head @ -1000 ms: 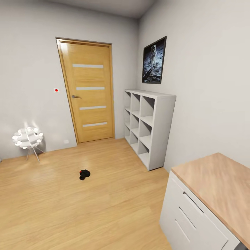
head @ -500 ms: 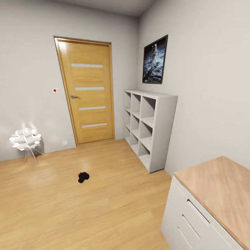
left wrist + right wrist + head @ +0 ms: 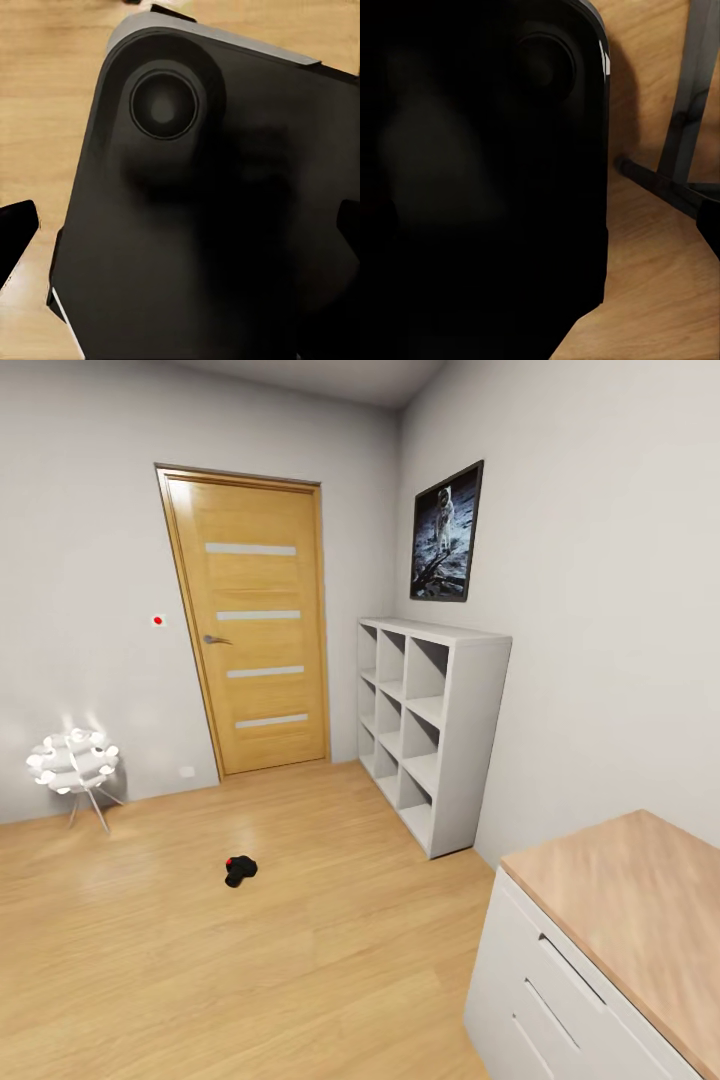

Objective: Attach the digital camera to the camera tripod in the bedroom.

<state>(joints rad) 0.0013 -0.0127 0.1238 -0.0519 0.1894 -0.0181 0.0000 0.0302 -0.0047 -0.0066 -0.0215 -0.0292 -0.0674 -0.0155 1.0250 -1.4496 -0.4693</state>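
The digital camera [image 3: 240, 870], small and black with a red spot on top, lies on the light wood floor of the bedroom, in front of the wooden door [image 3: 250, 625]. The camera tripod is out of the head view. In the left wrist view my left gripper [image 3: 180, 232] is open: its black fingertips [image 3: 16, 232] sit far apart, over a dark part of my own body. In the right wrist view one fingertip [image 3: 709, 229] of my right gripper stands at the picture's edge, wide out. A grey slanted strut [image 3: 690, 105] with a black bar at floor level shows there; what it belongs to is unclear.
White cube shelves [image 3: 435, 725] stand against the right wall under a framed astronaut picture [image 3: 445, 532]. A white drawer unit with a wooden top [image 3: 610, 930] is close at the lower right. A small glowing white lamp [image 3: 72, 762] stands on the floor at left.
The head view shifted slightly between one second and half a second ago, so the camera moved. Since then nothing has changed; the digital camera lies where it was.
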